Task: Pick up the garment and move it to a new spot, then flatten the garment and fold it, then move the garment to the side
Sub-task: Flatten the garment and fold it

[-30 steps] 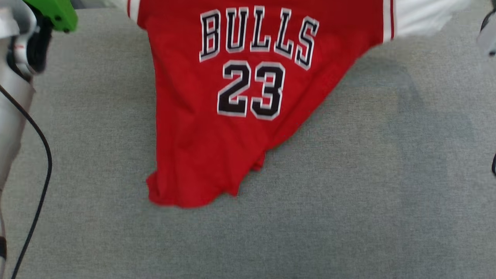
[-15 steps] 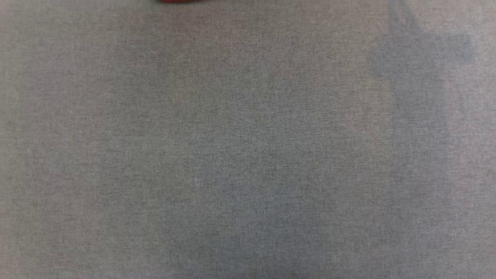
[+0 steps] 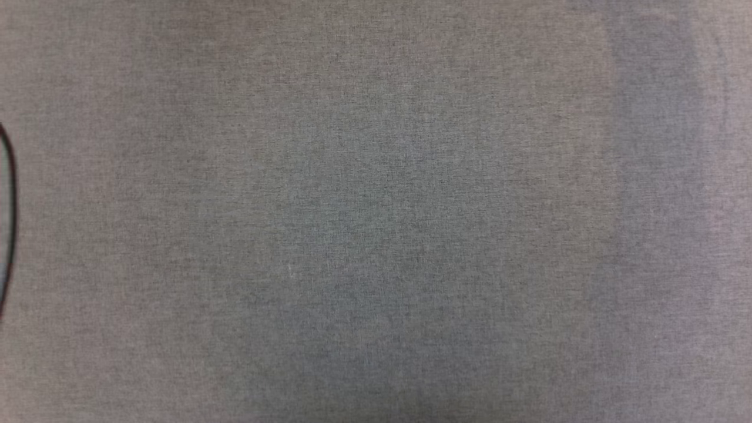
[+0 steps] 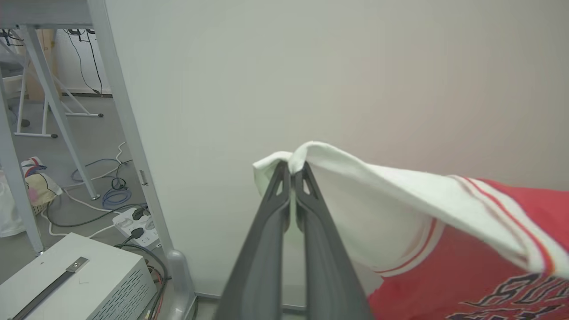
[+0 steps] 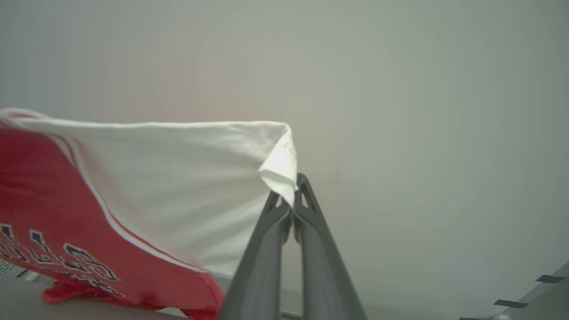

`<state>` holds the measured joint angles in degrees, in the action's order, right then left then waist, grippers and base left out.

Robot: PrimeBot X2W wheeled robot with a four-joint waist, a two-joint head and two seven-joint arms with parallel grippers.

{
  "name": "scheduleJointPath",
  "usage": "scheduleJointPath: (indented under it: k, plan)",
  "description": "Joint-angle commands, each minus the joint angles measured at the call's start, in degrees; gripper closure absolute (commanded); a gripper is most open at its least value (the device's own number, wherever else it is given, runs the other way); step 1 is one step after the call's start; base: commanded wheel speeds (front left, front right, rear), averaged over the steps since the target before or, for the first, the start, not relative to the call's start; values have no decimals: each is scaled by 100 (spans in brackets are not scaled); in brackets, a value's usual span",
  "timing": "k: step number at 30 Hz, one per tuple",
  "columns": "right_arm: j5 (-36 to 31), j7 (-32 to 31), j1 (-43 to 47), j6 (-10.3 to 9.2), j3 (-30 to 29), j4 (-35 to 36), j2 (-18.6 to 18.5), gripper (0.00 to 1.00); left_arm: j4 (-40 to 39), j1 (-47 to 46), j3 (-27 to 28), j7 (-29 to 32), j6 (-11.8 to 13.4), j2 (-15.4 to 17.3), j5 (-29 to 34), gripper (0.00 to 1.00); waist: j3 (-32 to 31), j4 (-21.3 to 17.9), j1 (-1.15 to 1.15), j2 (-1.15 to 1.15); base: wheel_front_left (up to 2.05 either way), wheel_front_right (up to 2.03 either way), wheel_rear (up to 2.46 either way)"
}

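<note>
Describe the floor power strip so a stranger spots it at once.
Find the big pale frame leg in the left wrist view. Left of its foot, beyond the white vented box, lies the white power strip, alone in holding black plugs.

A grey cloth worktop lies flat and smooth. A thin black cable bends in a curve at the left edge. A dark shadow runs down the right side. A softer, paler one sits near the middle.
</note>
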<state>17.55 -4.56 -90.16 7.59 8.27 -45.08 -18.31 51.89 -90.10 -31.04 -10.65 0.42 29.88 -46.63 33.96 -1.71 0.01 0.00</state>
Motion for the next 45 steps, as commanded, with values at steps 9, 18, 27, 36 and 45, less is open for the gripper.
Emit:
scheduleJointPath:
  k: [9, 18, 27, 36, 45]
  plan:
    - [924, 547, 2031, -10, 683, 61, -249, 100, 13, 2008, 99, -351, -291, -207, -444, 100, -561, 79, -1, 0, 0, 0, 0]
    - [1443, 793, 4206, -10, 752, 789, -575, 100, -903, 4286, 726, -432, -135, -210, -437, 100, -1334, 129, -1, 0, 0, 0, 0]
    - [1365, 464, 6281, -10, 230, 1876, -521, 100, -2336, 6546, 1287, -434, 375, -297, -117, 100, -2145, 187, -1, 0, 0, 0, 0]
    - [1216, -337, 8061, -10, -629, 2855, -16, 100, -3686, 8536, 1579, -387, 1002, -307, -471, 100, -2662, 117, -1, 0, 0, 0, 0]
    - [766, -1105, 9791, -10, -1364, 3925, 653, 100, -4733, 10035, 1470, 58, 1515, -259, -714, 100, -3041, 226, -1, 0, 0, 0, 0]
